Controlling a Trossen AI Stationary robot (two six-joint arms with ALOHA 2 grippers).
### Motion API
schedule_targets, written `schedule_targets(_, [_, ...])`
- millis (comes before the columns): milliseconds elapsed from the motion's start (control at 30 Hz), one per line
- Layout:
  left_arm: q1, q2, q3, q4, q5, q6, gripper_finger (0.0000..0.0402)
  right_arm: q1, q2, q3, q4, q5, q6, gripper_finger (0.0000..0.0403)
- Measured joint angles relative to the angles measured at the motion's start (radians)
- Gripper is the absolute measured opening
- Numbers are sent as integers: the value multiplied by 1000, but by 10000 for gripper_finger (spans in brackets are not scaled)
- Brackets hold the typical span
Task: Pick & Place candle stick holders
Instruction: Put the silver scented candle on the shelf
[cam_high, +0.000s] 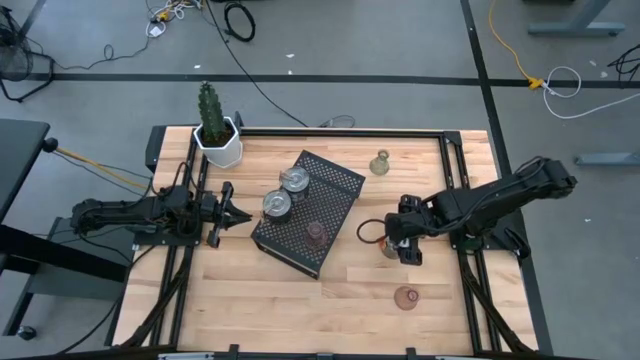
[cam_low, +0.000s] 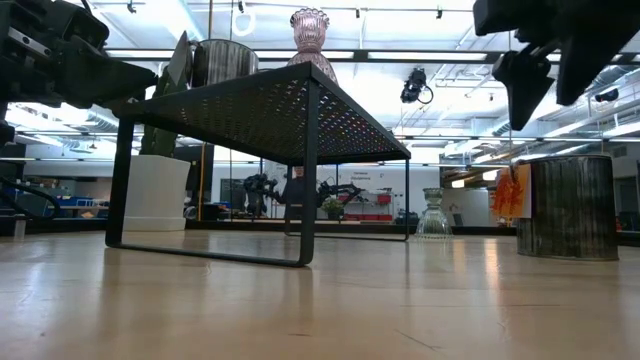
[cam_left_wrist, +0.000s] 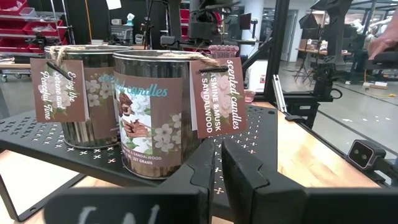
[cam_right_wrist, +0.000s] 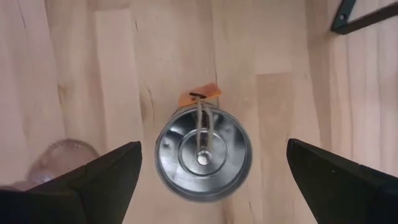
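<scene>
Your right gripper (cam_right_wrist: 208, 171) hangs wide open and empty directly over the upright silver tin (cam_right_wrist: 203, 152); left gripper (cam_high: 226, 207) waits shut.

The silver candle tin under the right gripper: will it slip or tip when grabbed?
The silver candle tin has a smooth shiny round wall, so it may slip unless the open right gripper closes squarely across it. It looks squat and sits flat on the table, so tipping seems unlikely. Its orange tag is floppy and might snag.
</scene>
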Motion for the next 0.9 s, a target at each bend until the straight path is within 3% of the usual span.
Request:
schedule_targets(467, [0,0,0,0,0,0,34,22,89,-2,-22,0,-140,400])
schedule_targets(900, [0,0,0,0,0,0,34,22,90,-101,70,-6,-174,400])
